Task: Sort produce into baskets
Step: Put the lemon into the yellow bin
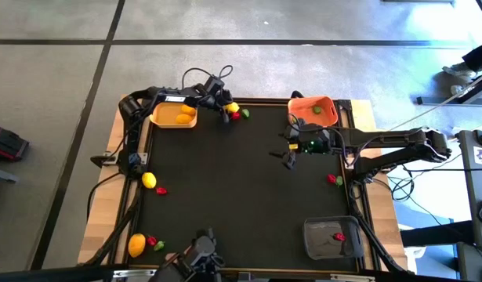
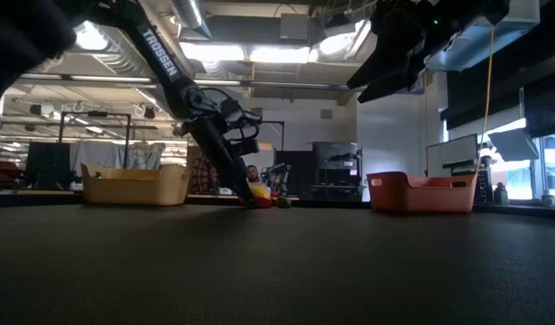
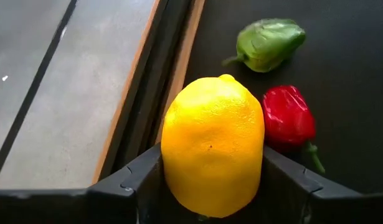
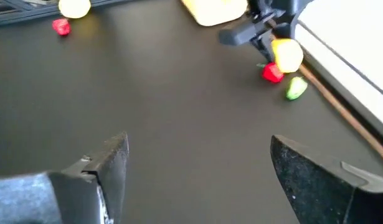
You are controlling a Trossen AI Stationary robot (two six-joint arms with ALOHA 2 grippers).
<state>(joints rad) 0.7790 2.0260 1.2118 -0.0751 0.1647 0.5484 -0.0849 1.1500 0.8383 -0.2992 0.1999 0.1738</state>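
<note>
Grey translucent basket (image 1: 332, 249) sits at near-right corner of the black table (image 1: 233, 204), w/ one red piece (image 1: 339, 236) inside. Near-left corner: lemon (image 1: 136, 245), a red bit (image 1: 152, 240) and a green bit (image 1: 158, 244) just beside it, all loose on the mat.

Further in, by left edge: 2nd lemon (image 1: 149, 180) w/ a red pepper (image 1: 161, 189) close by. Opposite, by right edge: red/green pair (image 1: 334, 180), touching or nearly so, can't tell which.

Past mid-table, right side: right gripper (image 4: 197, 149) hangs above the mat, fingers spread wide, nothing between them, well apart from any produce.

Far edge, left of centre: left gripper (image 1: 226, 110) is down at mat level. 3rd lemon (image 3: 213, 149) sits between its fingers (image 3: 138, 180), which press against both flanks, so it's pinching it. Lemon is low at the mat; can't tell if it is resting or lifted. Small red pepper (image 3: 288, 118) touches the lemon's side, and a green pepper (image 3: 269, 43) lies just beyond that, near the wooden rim.

Far-left corner: yellow-orange basket (image 1: 164, 119), just beside the left gripper, w/ yellow pieces (image 1: 184, 117) in it. Far-right corner: orange-red basket (image 1: 327, 116) holding one green piece (image 1: 316, 110).
</note>
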